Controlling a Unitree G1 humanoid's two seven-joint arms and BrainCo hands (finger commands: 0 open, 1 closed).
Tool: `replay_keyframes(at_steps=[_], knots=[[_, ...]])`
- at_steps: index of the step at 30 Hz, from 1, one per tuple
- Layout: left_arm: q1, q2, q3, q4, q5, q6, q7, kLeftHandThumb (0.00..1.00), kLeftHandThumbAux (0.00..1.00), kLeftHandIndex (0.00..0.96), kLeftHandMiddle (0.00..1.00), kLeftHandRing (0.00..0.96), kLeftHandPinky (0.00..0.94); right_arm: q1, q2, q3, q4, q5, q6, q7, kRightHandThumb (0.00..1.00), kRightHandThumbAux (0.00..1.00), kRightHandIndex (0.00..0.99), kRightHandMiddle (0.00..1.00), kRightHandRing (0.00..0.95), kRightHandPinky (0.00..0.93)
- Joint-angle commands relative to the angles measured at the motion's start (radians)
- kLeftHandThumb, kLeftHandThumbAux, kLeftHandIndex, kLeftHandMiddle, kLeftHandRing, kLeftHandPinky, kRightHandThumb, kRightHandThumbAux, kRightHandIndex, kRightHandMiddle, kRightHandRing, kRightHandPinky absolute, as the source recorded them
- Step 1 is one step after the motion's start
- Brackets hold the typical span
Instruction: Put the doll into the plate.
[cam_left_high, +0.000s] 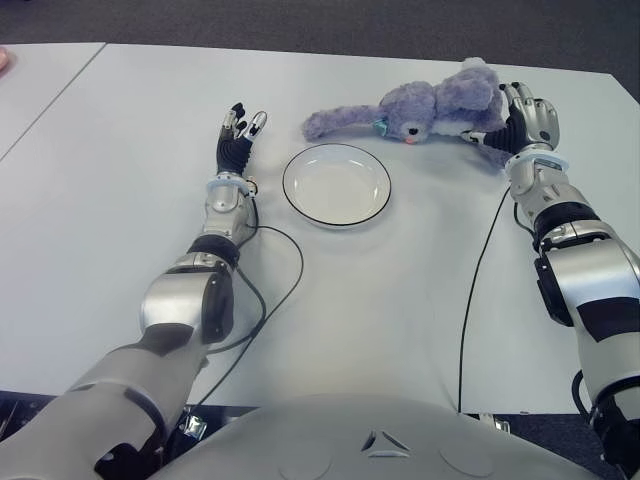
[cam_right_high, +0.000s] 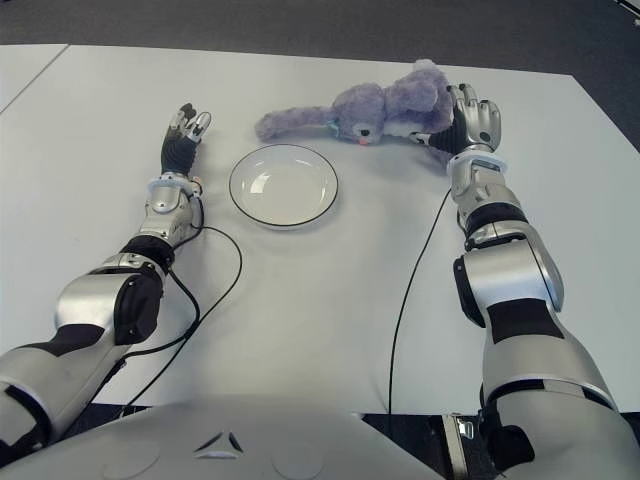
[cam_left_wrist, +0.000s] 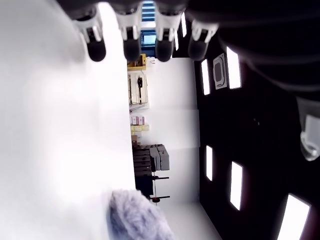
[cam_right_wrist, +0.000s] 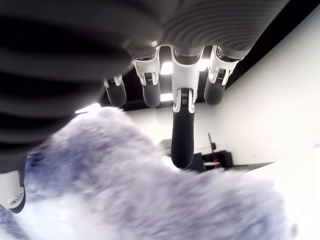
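A purple plush doll (cam_left_high: 420, 110) lies on its side on the white table (cam_left_high: 380, 300), just behind and to the right of the empty white plate (cam_left_high: 337, 185) with a dark rim. My right hand (cam_left_high: 525, 118) stands against the doll's right end, palm toward it. In the right wrist view its fingers (cam_right_wrist: 182, 135) reach straight out over the fur (cam_right_wrist: 150, 195) without curling around it. My left hand (cam_left_high: 242, 128) shows left of the plate with its fingers (cam_left_wrist: 131, 47) spread and nothing in them.
A black cable (cam_left_high: 285, 285) loops across the table from my left forearm. Another cable (cam_left_high: 472, 290) runs down from my right wrist. A second white table (cam_left_high: 40, 85) adjoins at the far left. The table's far edge lies just behind the doll.
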Motion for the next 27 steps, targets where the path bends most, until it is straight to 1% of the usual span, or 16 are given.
replay_keyframes(at_steps=[1, 5, 10, 16, 21, 22, 23, 24, 25, 26, 27], knots=[[0.188, -0.057, 0.003, 0.115, 0.0, 0.132, -0.004, 0.0, 0.416, 0.0, 0.007, 0.015, 0.035, -0.004, 0.038, -0.007, 0.011, 0.013, -0.014, 0.025, 0.139, 0.516, 0.0, 0.0, 0.415, 0.0], [0.188, -0.057, 0.004, 0.115, -0.001, 0.134, -0.002, 0.0, 0.414, 0.0, 0.008, 0.015, 0.037, -0.002, 0.045, -0.011, 0.012, 0.015, -0.015, 0.025, 0.159, 0.533, 0.0, 0.0, 0.442, 0.0], [0.191, -0.056, 0.004, 0.114, -0.001, 0.128, -0.002, 0.0, 0.416, 0.0, 0.01, 0.016, 0.035, 0.001, 0.058, -0.011, 0.013, 0.014, -0.018, 0.025, 0.171, 0.56, 0.0, 0.0, 0.446, 0.0], [0.194, -0.057, 0.001, 0.114, 0.002, 0.126, -0.001, 0.0, 0.414, 0.0, 0.012, 0.018, 0.032, 0.008, 0.076, -0.023, 0.014, 0.025, -0.023, 0.036, 0.17, 0.596, 0.0, 0.0, 0.407, 0.0], [0.195, -0.06, -0.002, 0.115, 0.004, 0.125, 0.002, 0.0, 0.407, 0.0, 0.009, 0.017, 0.032, 0.012, 0.086, -0.055, 0.013, 0.056, -0.045, 0.055, 0.225, 0.654, 0.0, 0.0, 0.352, 0.0], [0.195, -0.06, -0.003, 0.114, 0.006, 0.126, 0.004, 0.0, 0.406, 0.0, 0.01, 0.017, 0.031, 0.013, 0.09, -0.062, 0.013, 0.062, -0.053, 0.055, 0.234, 0.663, 0.0, 0.0, 0.323, 0.0], [0.196, -0.061, -0.004, 0.114, 0.006, 0.126, 0.005, 0.0, 0.405, 0.0, 0.01, 0.017, 0.03, 0.014, 0.093, -0.067, 0.013, 0.066, -0.059, 0.055, 0.243, 0.671, 0.001, 0.0, 0.269, 0.0], [0.196, -0.061, -0.005, 0.114, 0.007, 0.124, 0.006, 0.0, 0.405, 0.0, 0.01, 0.017, 0.029, 0.016, 0.098, -0.074, 0.012, 0.071, -0.071, 0.051, 0.247, 0.674, 0.002, 0.0, 0.249, 0.0], [0.197, -0.061, -0.005, 0.114, 0.007, 0.123, 0.006, 0.0, 0.403, 0.0, 0.011, 0.018, 0.029, 0.018, 0.102, -0.077, 0.011, 0.073, -0.078, 0.047, 0.251, 0.676, 0.01, 0.0, 0.174, 0.0], [0.197, -0.061, -0.005, 0.114, 0.007, 0.123, 0.006, 0.0, 0.402, 0.0, 0.011, 0.018, 0.029, 0.019, 0.107, -0.08, 0.011, 0.075, -0.086, 0.042, 0.254, 0.678, 0.016, 0.0, 0.125, 0.0], [0.197, -0.061, -0.005, 0.114, 0.007, 0.122, 0.006, 0.0, 0.402, 0.0, 0.011, 0.018, 0.029, 0.02, 0.11, -0.082, 0.01, 0.076, -0.091, 0.039, 0.255, 0.677, 0.02, 0.0, 0.103, 0.0]])
